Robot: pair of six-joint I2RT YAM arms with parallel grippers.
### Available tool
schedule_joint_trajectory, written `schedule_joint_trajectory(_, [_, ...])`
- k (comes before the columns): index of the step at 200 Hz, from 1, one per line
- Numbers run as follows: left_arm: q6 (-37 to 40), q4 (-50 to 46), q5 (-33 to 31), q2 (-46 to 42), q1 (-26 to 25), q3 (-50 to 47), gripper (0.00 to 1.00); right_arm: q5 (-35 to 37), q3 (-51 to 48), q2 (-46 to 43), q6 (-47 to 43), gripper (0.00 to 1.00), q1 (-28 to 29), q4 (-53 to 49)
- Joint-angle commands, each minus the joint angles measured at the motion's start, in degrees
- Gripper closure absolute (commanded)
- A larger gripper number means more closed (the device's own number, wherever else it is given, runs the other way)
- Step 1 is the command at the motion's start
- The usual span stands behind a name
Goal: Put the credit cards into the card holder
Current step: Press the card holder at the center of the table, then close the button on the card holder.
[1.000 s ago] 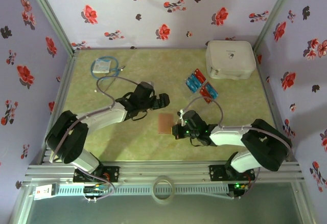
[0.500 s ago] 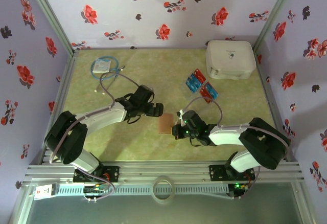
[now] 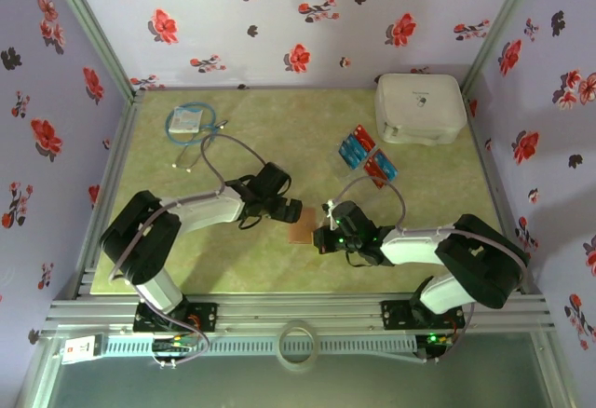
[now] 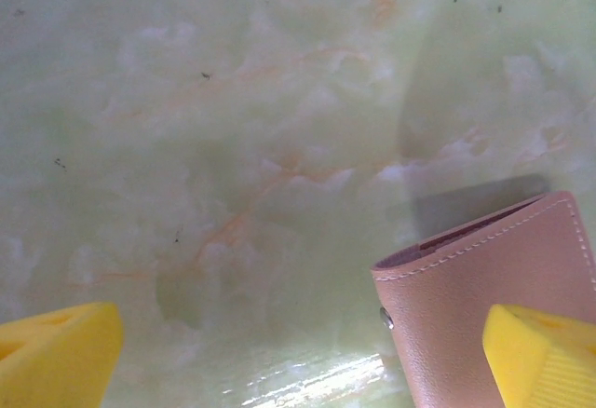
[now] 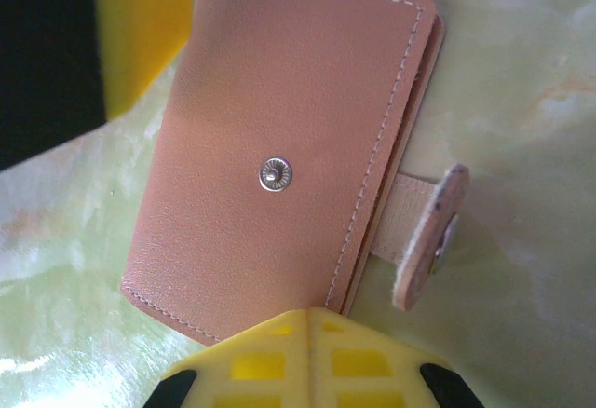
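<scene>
Holder (image 3: 300, 224) lay closed at centre. Left gripper (image 3: 291, 210) gaped wide, one finger (image 4: 545, 357) over holder. Right gripper (image 3: 321, 238) clenched, empty, tips perhaps touching holder's right edge. Cards (image 3: 368, 156) far right.

Table (image 3: 279, 129): pale green marbled top with faint orange veins and a few dark specks.
White case (image 3: 420, 107): large, rounded, lying flat in the far right corner of the table.
Cable packet (image 3: 191, 119): clear packet with a coiled blue cable, far left on the table.
Walls (image 3: 279, 17): lilac, printed with red and dark flowers.
Frame rail (image 3: 298, 315): silver metal, along the near edge.
Ring (image 3: 298, 344): pale, lying below the rail.
</scene>
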Motion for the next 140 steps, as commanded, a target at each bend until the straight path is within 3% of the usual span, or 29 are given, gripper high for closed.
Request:
schedule_joint_trajectory(1, [1.8,0.3,-1.9,1.5,-0.8,1.4,0.00,0.3,0.6,0.6,0.5,1.00,0.0,-2.4])
schedule_joint_trajectory(26, [1.4,0.1,-4.0,1.7,-1.2,0.2,0.00,0.0,2.0,-1.0,0.3,1.00,0.0,-5.5])
schedule_joint_trajectory(51, [0.4,0.3,-5.7,1.1,-1.4,-1.6,0.00,2.0,5.7,-6.3,-0.6,0.79,-0.4,-14.3])
schedule_joint_trajectory(86, [-0.6,1.0,-6.4,1.2,-1.4,-3.3,0.00,6.5,12.1,-12.9,-2.4,0.61,-3.6,-28.4])
schedule_joint_trajectory(140, [-1.2,2.4,-7.3,1.3,-1.5,-5.1,0.00,10.3,20.9,-10.6,-5.6,0.54,-7.1,-43.2])
